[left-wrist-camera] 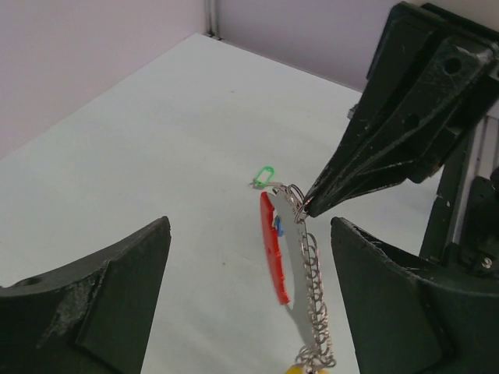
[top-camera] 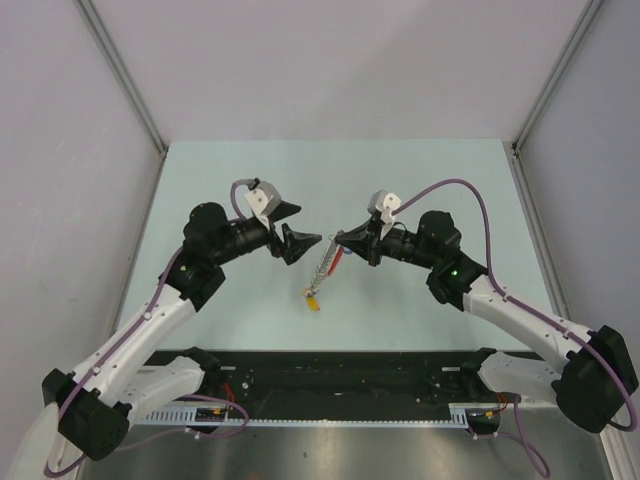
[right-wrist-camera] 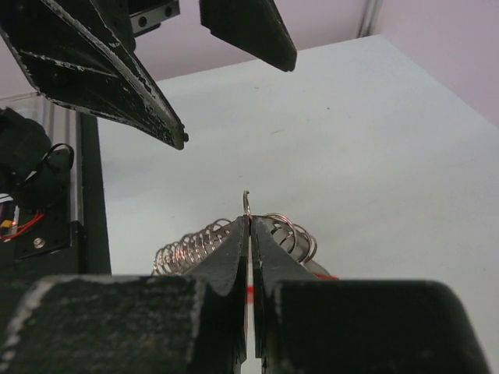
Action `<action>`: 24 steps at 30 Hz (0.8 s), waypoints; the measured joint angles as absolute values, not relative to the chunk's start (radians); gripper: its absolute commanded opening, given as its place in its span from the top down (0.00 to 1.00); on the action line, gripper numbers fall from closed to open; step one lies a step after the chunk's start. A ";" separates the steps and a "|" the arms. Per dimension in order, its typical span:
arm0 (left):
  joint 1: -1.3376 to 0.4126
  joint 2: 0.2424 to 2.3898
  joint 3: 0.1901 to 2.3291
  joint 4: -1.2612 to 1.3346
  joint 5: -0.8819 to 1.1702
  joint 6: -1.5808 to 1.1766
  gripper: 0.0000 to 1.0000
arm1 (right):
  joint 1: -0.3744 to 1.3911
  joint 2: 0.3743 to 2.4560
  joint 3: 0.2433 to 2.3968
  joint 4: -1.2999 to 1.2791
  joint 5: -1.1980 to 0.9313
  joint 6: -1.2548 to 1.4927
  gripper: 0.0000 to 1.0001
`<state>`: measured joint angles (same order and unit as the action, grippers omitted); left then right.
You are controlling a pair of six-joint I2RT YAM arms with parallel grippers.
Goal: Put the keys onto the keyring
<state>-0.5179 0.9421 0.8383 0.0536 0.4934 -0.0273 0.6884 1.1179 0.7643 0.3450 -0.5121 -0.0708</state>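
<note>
Right gripper [top-camera: 341,240] pinches the keyring [top-camera: 324,262] by its top end; it trails toward 7 o'clock. Left gripper [top-camera: 303,228] gapes wide, empty, at its 10 o'clock. That thin pinch could slip — a swing might shed the green key [left-wrist-camera: 266,174].

Keyring [left-wrist-camera: 310,265] and keys
Silvery, red-edged, slanting from the right gripper [left-wrist-camera: 306,206]; green key [left-wrist-camera: 265,176] at its top, blue key [left-wrist-camera: 278,227] beside red.
</note>
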 measured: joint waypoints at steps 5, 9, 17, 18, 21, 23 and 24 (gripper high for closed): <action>-0.509 0.955 0.838 0.068 0.626 0.020 0.17 | 0.683 1.113 0.764 0.342 -0.579 -0.059 1.00; -0.508 0.955 0.832 0.075 0.719 0.067 0.23 | 0.683 1.098 0.764 0.342 -0.623 -0.056 1.00; -0.508 0.962 0.832 -0.025 0.844 0.178 0.46 | 0.685 1.094 0.764 0.305 -0.688 -0.067 1.00; -0.508 0.962 0.832 -0.033 0.850 0.187 0.51 | 0.685 1.094 0.764 0.302 -0.693 -0.070 1.00; -0.508 0.962 0.832 -0.046 0.865 0.202 0.60 | 0.687 1.093 0.764 0.289 -0.707 -0.080 1.00; -0.508 0.962 0.832 -0.050 0.870 0.204 0.66 | 0.693 1.093 0.765 0.276 -0.710 -0.087 1.00; -0.508 0.963 0.832 -0.052 0.870 0.209 0.67 | 0.696 1.093 0.765 0.267 -0.712 -0.090 1.00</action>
<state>-0.5079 0.9634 0.8322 -0.0521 0.8700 0.2089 0.6956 1.0935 0.7654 0.2672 -0.7124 -0.0902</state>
